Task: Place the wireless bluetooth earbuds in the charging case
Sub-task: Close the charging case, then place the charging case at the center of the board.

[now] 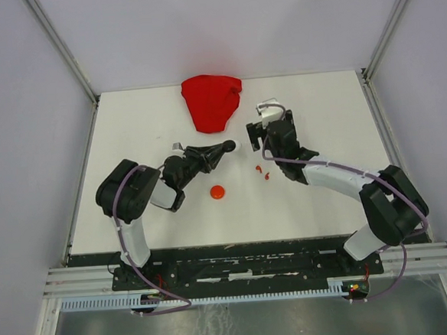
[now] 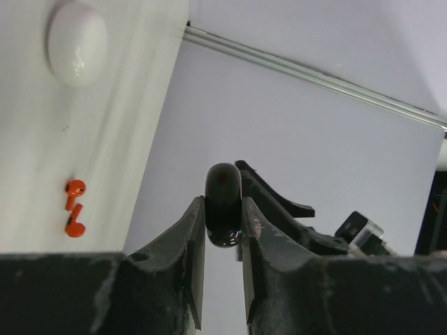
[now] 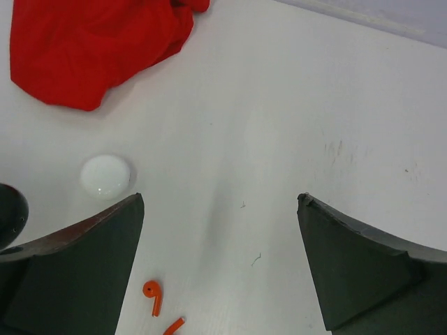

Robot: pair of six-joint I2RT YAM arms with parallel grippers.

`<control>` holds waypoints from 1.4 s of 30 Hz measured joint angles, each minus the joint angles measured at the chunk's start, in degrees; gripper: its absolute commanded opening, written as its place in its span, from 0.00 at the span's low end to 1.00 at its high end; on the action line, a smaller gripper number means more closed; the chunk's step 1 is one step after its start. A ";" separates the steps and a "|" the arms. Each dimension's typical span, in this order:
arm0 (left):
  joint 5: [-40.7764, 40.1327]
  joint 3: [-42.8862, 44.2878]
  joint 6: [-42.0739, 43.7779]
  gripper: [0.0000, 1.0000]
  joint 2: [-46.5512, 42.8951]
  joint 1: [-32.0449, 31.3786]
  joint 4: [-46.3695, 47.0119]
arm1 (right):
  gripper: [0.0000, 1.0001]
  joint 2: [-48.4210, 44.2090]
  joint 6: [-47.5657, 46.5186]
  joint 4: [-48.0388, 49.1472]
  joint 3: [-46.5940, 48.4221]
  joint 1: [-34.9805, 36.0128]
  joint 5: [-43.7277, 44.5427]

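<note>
Nearby, red cloth (image 1: 212, 101), white case (image 3: 105, 176), red earbuds (image 3: 151, 290)

My booth in a robotics lab

I work on a white table (image 1: 129, 128) boxed in by plain pale panels (image 1: 20, 113) and metal corner posts (image 1: 59, 45). My left arm (image 1: 133, 193) and right arm (image 1: 347, 178) are bolted to a black base plate (image 1: 246, 267) on aluminium rails (image 1: 78, 281), with purple cables (image 1: 120, 224) looping along them.

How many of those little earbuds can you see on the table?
2. One red earbud lies on the white table, near its middle; the second red earbud lies right beside it. More may be hidden.
</note>
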 measured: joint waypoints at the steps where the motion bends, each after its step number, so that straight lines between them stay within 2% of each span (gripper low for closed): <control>1: 0.39 0.07 1.20 0.03 0.00 0.50 -0.74 | 0.99 -0.50 2.21 -4.37 2.56 -1.38 -1.22; 4: 1.55 0.66 5.31 0.03 0.00 1.81 -3.87 | 0.99 -2.14 6.21 -11.15 6.56 -3.72 -3.85; 14: 3.91 5.62 20.57 0.03 0.00 2.45 -16.70 | 0.99 -4.70 10.78 -22.16 7.37 -3.69 -10.40; 21: 3.80 6.64 27.02 0.03 0.02 2.45 -22.29 | 0.99 -4.70 11.23 -23.85 7.37 -3.80 -11.78; 35: 2.16 7.48 32.74 0.03 0.92 2.45 -27.54 | 0.99 -4.70 11.30 -23.85 7.37 -4.02 -13.29; 37: 1.99 7.74 33.22 0.06 0.92 2.45 -28.15 | 0.99 -4.70 11.30 -23.85 7.37 -4.02 -13.60; 42: 1.68 8.26 34.34 0.23 0.94 2.45 -29.38 | 0.99 -4.59 11.50 -23.87 7.39 -4.04 -14.10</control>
